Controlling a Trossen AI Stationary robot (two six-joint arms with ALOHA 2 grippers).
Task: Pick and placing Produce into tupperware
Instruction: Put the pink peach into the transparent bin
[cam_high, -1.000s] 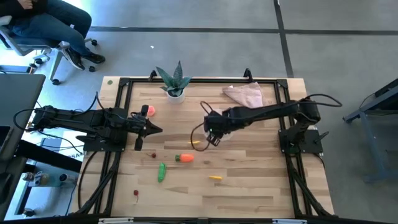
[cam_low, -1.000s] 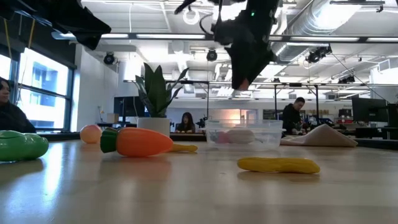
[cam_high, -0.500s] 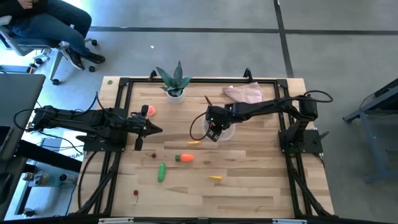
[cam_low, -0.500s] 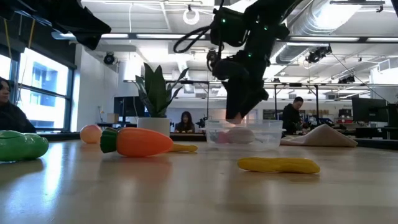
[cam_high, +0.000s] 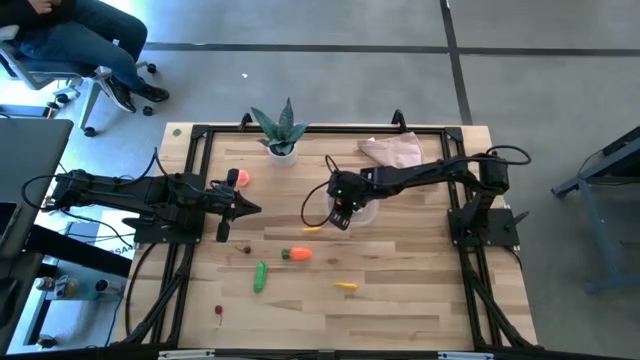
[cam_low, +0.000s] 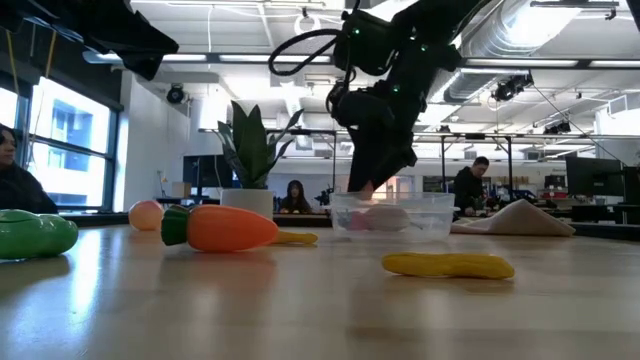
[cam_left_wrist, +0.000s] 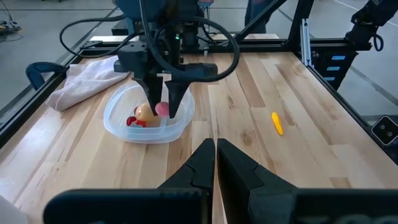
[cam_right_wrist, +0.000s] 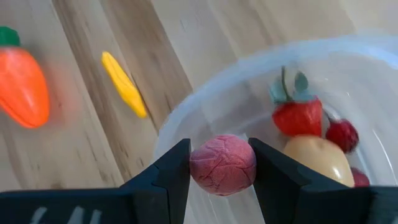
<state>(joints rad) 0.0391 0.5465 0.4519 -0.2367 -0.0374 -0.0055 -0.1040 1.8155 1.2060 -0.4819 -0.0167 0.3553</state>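
The tupperware (cam_left_wrist: 118, 124), a round clear tub, stands mid-table and holds a strawberry (cam_right_wrist: 297, 115), a beige potato (cam_right_wrist: 314, 155) and small red berries. My right gripper (cam_high: 342, 217) hangs over the tub's rim, shut on a pink round fruit (cam_right_wrist: 222, 165). On the table lie a carrot (cam_high: 297, 254), a cucumber (cam_high: 260, 276), two yellow pieces (cam_high: 346, 286) (cam_right_wrist: 124, 84), a peach (cam_high: 241, 178) and red berries (cam_high: 246, 249). My left gripper (cam_high: 255, 208) waits shut at the table's left, touching nothing. My right gripper pinches the pink round fruit by two opposite sides (cam_right_wrist: 194, 167) between its two fingers (cam_left_wrist: 151, 99). The fingers slant steeply down from the table's right side. The fruit is lifted clear, hanging just inside the tupperware's rim (cam_right_wrist: 180, 118) on its left side.
A spiky plant in a white pot (cam_high: 280, 130) stands at the far edge. A pinkish-beige cloth (cam_high: 393, 151) lies far right, next to the tupperware. Bare wood stretches along the near and right parts of the table. People sit in the room beyond.
My right gripper has sunk toward the tupperware with the pink fruit and tipped more steeply down; most of the drop came early, and it has since nearly stopped. The fruit stays pinched. The tupperware and the loose produce have kept their places.
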